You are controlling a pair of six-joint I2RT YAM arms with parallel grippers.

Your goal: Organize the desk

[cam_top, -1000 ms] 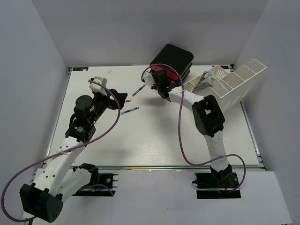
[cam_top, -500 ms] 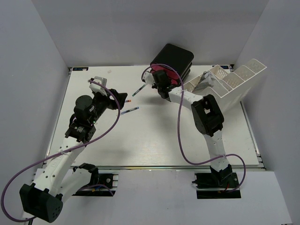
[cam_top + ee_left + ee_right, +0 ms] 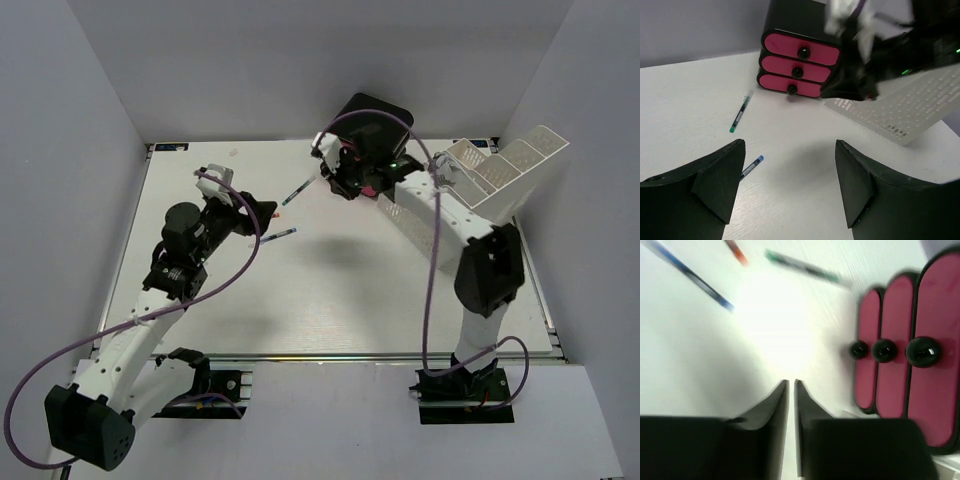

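Note:
The desk (image 3: 330, 300) is a large white tabletop with a silver rail along its near edge. My left gripper (image 3: 262, 212) is open and empty, hovering over the desk's left-centre. In the left wrist view (image 3: 790, 150) a blue pen (image 3: 752, 165) lies just beside its left finger. The blue pen (image 3: 278, 236) also shows in the top view. A green pen (image 3: 740, 116) lies further on, toward the drawer unit. My right gripper (image 3: 335, 180) is shut and empty just in front of the black-and-pink drawer unit (image 3: 370, 135). In the right wrist view (image 3: 791, 385) its fingers are pressed together above bare desk.
A white perforated compartment tray (image 3: 490, 185) leans at the back right, beside the drawer unit. The right wrist view shows three pink drawers with black knobs (image 3: 900, 350), a blue pen (image 3: 695, 280), an orange-tipped pen (image 3: 735, 252) and a green pen (image 3: 800, 267). Grey walls enclose the desk.
The right arm has swung its elbow out to the right, and its gripper has risen and moved back a little from the drawer unit. The left gripper has edged slightly right.

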